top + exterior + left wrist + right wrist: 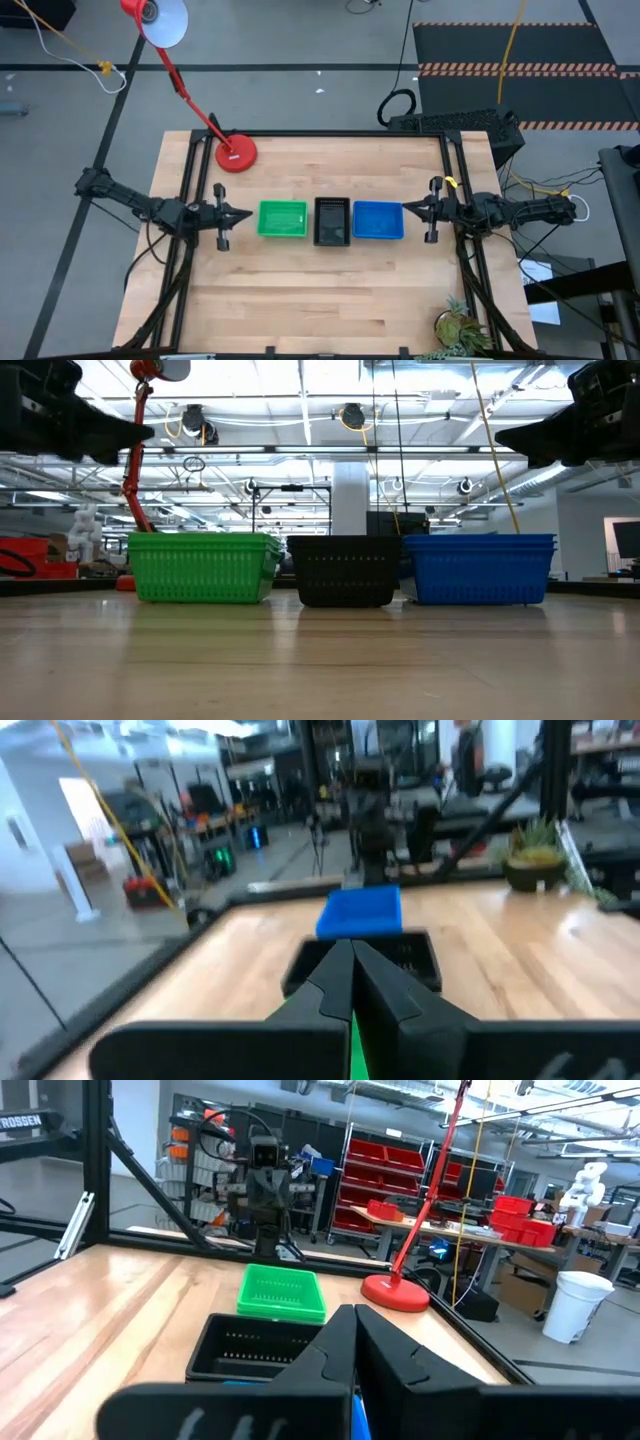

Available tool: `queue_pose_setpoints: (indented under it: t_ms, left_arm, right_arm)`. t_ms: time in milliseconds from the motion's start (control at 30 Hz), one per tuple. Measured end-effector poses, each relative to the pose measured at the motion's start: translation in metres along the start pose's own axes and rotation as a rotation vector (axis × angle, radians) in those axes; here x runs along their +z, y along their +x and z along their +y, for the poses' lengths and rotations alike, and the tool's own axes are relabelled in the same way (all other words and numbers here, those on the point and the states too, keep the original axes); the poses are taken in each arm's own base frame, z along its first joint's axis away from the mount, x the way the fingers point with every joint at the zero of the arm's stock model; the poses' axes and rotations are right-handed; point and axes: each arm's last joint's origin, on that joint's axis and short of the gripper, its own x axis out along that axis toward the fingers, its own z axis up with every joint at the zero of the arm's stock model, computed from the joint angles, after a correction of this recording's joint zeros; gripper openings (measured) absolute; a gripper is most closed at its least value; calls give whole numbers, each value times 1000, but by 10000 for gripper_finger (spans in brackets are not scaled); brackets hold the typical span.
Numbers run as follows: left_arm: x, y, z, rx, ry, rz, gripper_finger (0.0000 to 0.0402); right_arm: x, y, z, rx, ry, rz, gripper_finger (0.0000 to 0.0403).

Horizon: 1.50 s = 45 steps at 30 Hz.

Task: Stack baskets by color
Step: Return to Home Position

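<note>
Three stacks of baskets stand in a row on the wooden table: green (283,219) on the left, black (332,221) in the middle, blue (378,220) on the right. In the low view each rests on its base: green (203,566), black (345,570), blue (478,568). My left gripper (243,215) hovers shut just left of the green stack, pointing level at it. My right gripper (408,209) hovers shut just right of the blue stack. Both hold nothing. The wrist views show the shut fingertips, left (350,948) and right (352,1312).
A red lamp base (236,154) stands at the far left of the table, its arm rising to a white shade (165,20). A potted plant (460,328) sits at the near right corner. Black frame rails (340,134) border the table. Bare wood lies in front of the baskets.
</note>
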Motion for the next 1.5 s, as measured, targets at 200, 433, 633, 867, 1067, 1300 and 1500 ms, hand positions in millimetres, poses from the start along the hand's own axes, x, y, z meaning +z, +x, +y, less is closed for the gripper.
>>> queue_pose_setpoints:
  t_ms: [200,433,633,867,1067,1300,1500]
  left_arm:
    - [8,-8,9,-12,13,-103,4]
    - [4,-12,15,-11,45,-87,3]
    - [-1,-11,17,-52,51,-50,5]
    - [-5,-10,18,-101,54,-23,12]
    - [-5,-9,18,-103,65,-15,12]
    - [-4,-9,18,-100,59,-30,5]
    - [-4,-9,18,-98,59,-32,29]
  right_arm:
    - [0,0,0,0,0,0,0]
    - [0,0,0,-1,2,-5,0]
    - [0,0,0,-1,1,-3,0]
    - [0,0,0,-1,1,-4,0]
    - [0,0,0,-1,1,-4,0]
    - [0,0,0,-1,1,-4,0]
    - [0,0,0,-1,1,-4,0]
